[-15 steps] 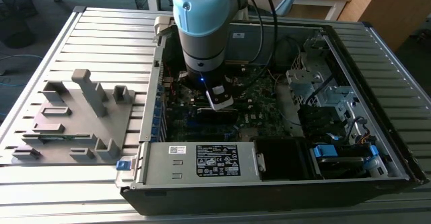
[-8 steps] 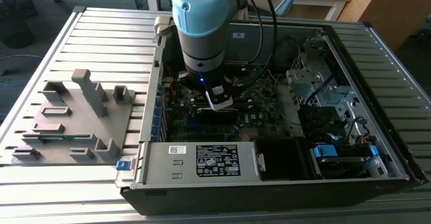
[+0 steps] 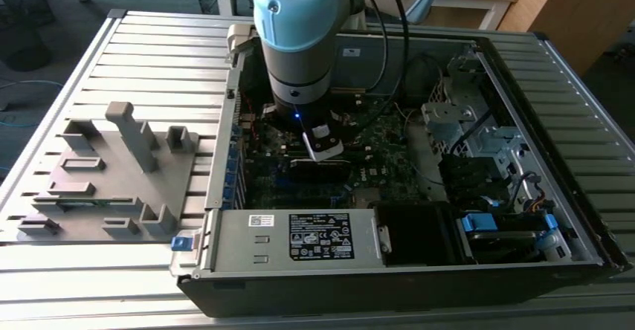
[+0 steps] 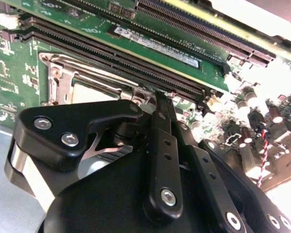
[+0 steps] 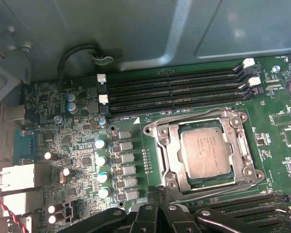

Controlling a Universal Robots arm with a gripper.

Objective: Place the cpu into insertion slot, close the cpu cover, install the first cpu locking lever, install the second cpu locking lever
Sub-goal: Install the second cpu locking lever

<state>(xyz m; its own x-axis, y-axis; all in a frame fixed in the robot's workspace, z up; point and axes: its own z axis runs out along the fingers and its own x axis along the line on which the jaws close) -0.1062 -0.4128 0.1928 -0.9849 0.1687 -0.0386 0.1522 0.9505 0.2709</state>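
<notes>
In the first wrist view the cpu (image 5: 206, 155) lies flat in the socket, its dull grey top showing through the window of the silvery cpu cover (image 5: 169, 151), which lies down over it. Thin wire locking levers run along the socket's two long sides (image 5: 194, 118) (image 5: 223, 190); whether they are latched I cannot tell. My gripper (image 4: 150, 97) is shut, with its black fingertips together at the socket's edge beside a memory slot. In the second wrist view the cpu (image 4: 89, 92) and cover (image 4: 53, 80) sit just beyond the fingers (image 4: 160, 136). In the exterior view the gripper (image 3: 315, 150) hangs low over the motherboard.
Long memory slots (image 5: 174, 90) run on the far side of the socket and more (image 5: 247, 204) on the near side. Capacitors and chokes (image 5: 103, 160) stand beside it. The case wall, grey power box (image 3: 297, 237) and drive cage (image 3: 466, 129) ring the board. A grey fixture plate (image 3: 104, 174) lies outside the case.
</notes>
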